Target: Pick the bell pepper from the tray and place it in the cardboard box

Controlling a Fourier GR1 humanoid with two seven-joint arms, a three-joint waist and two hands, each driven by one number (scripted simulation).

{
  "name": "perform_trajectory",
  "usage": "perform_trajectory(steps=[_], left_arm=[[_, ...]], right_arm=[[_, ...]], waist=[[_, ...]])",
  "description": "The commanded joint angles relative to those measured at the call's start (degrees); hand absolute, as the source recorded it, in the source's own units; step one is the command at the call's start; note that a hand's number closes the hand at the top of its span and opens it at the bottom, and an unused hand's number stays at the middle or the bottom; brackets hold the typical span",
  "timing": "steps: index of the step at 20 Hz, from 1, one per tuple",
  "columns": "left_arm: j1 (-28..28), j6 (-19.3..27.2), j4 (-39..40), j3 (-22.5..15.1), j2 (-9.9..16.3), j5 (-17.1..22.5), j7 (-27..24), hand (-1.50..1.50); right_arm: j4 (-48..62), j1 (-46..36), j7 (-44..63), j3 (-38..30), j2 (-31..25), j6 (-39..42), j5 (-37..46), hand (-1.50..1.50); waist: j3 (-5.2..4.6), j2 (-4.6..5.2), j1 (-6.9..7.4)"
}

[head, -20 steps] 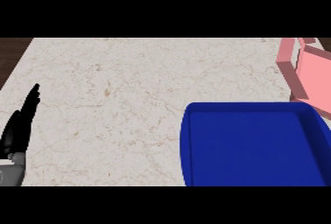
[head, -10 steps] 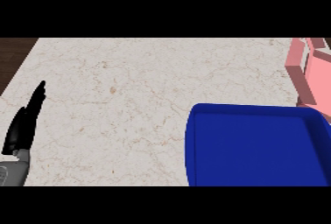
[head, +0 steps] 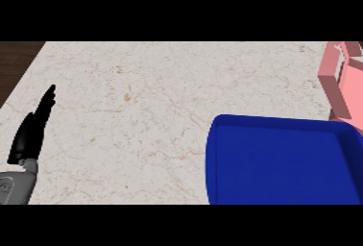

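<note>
i see my left hand (head: 32,132) resting at the left edge over the marble table (head: 142,105), fingers straight and holding nothing, the blue tray (head: 284,163) lower right, a pink box (head: 344,81) beyond it, no bell pepper showing.

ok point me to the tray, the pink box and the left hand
tray (head: 234,126): head view, on its blue upper-left rim.
pink box (head: 328,77): head view, on its left wall at the right edge.
left hand (head: 32,134): head view, on the straight black fingers at the left edge.
</note>
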Motion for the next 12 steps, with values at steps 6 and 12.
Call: perform_trajectory(steps=[6, 12], left_arm=[[0.0, 0.0, 1.1, -0.1, -0.6, -0.3, -0.4, 0.00], [-1.8, -2.7, 1.1, 1.3, 1.2, 1.3, 0.3, 0.00]], right_arm=[[6.2, -10.6, -0.6, 6.5, 4.9, 12.1, 0.6, 1.50], [10.7, -15.8, 3.2, 10.3, 10.9, 6.9, 3.7, 1.50]], waist=[[-0.12, 0.11, 0.57], [-0.06, 0.22, 0.45]])
